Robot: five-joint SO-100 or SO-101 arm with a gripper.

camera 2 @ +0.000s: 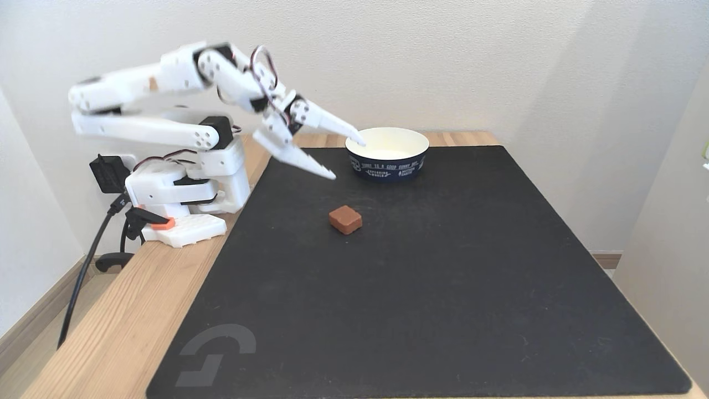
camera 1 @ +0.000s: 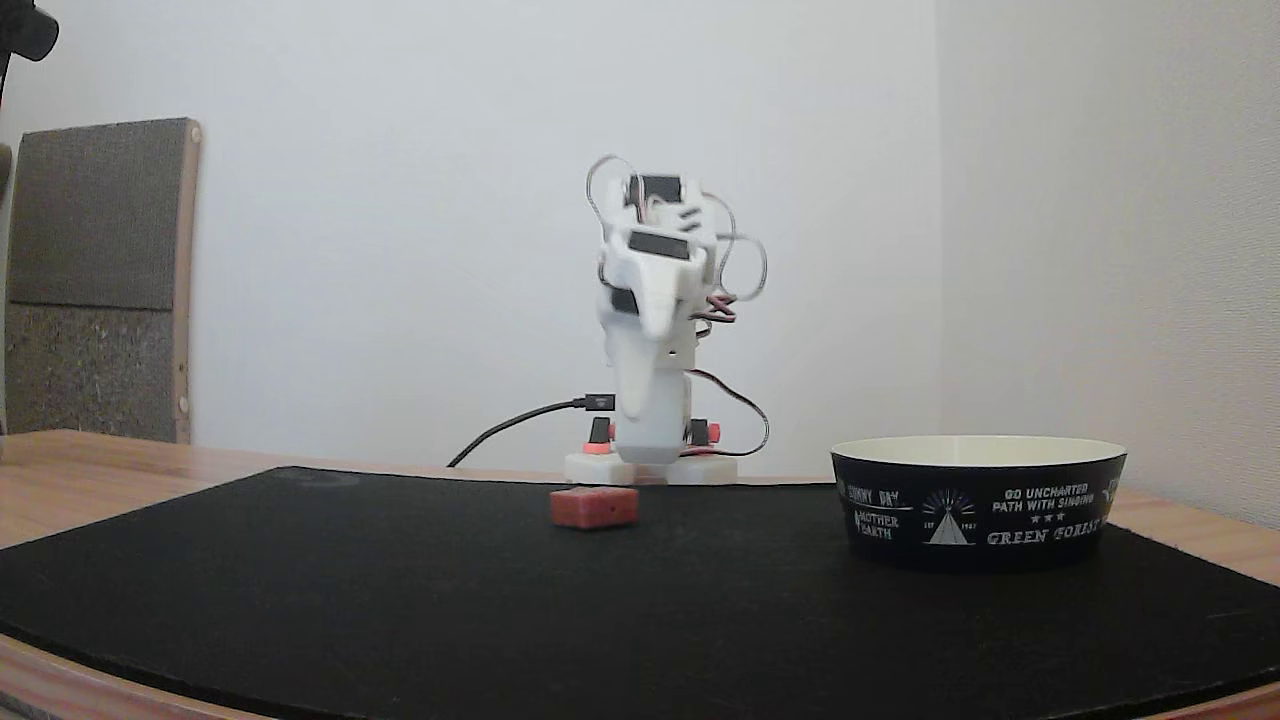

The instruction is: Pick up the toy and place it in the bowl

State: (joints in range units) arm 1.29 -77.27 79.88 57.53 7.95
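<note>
— What are you working on there?

— You have a light wooden table (camera 2: 138,299) with a large black mat (camera 2: 421,288) covering most of it; a grey logo is printed near one corner.

— And on the mat?

— You see the red toy (camera 2: 345,219) lying flat near the middle, and the bowl (camera 2: 388,164) standing upright, well apart from it. The arm's white base (camera 2: 185,230) sits on the bare wood beside the mat.

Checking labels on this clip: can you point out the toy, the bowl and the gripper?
toy (camera 2: 345,219), a fixed view, on its top face.
bowl (camera 2: 388,165), same fixed view, on its dark printed outer wall.
gripper (camera 2: 346,158), same fixed view, midway between the spread fingertips.
</note>
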